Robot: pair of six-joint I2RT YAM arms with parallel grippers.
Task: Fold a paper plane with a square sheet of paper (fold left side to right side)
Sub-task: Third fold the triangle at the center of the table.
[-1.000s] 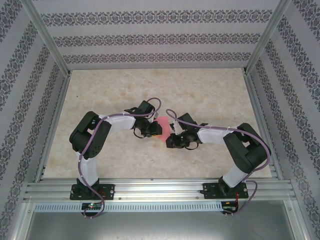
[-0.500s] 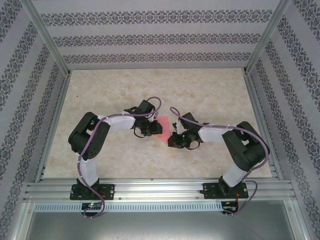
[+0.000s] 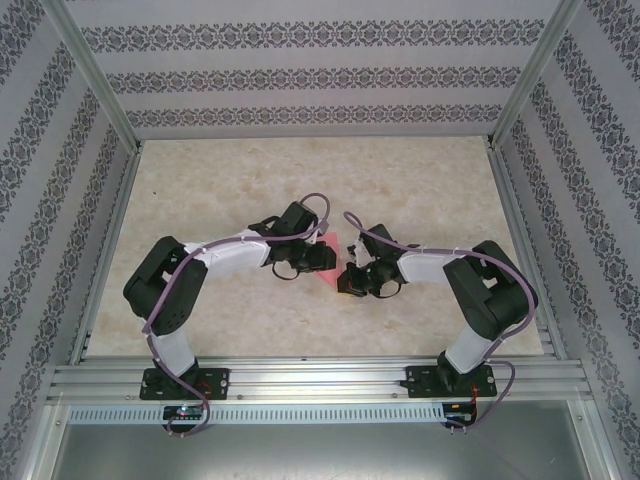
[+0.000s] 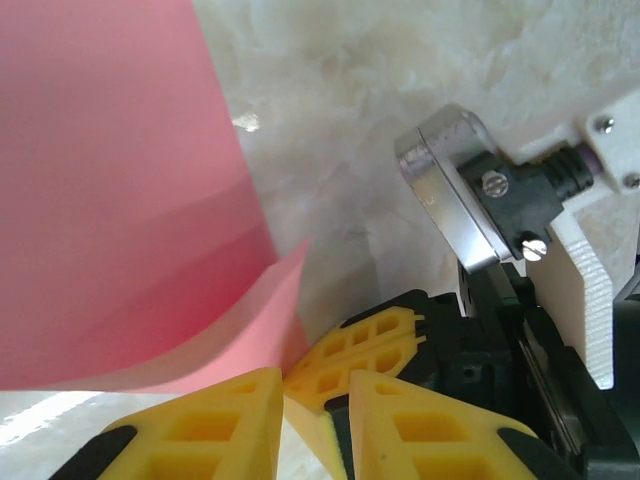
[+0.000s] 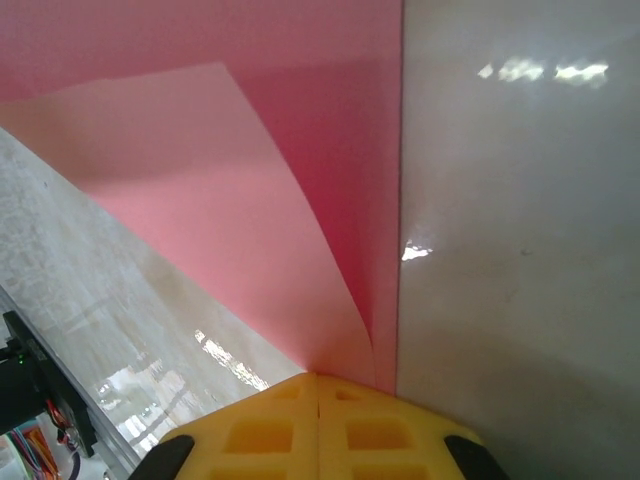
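Pinching square sheet of paper (image 5: 300, 150): right hand (image 5: 318, 380) closed | left hand (image 4: 318, 390) slightly parted

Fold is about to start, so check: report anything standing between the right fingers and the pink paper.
Nothing visible stands between them: the right fingers are shut on a lifted part of the paper.

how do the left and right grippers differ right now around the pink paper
The left gripper stands open with a clear gap, while the right gripper is shut tight. The right gripper appears to pinch a lifted corner of the paper; the left gripper grips no paper that I can see. In the top view the left gripper reaches in from the left, the right gripper from the right. Both are yellow-tipped and close to the same edge of the paper.
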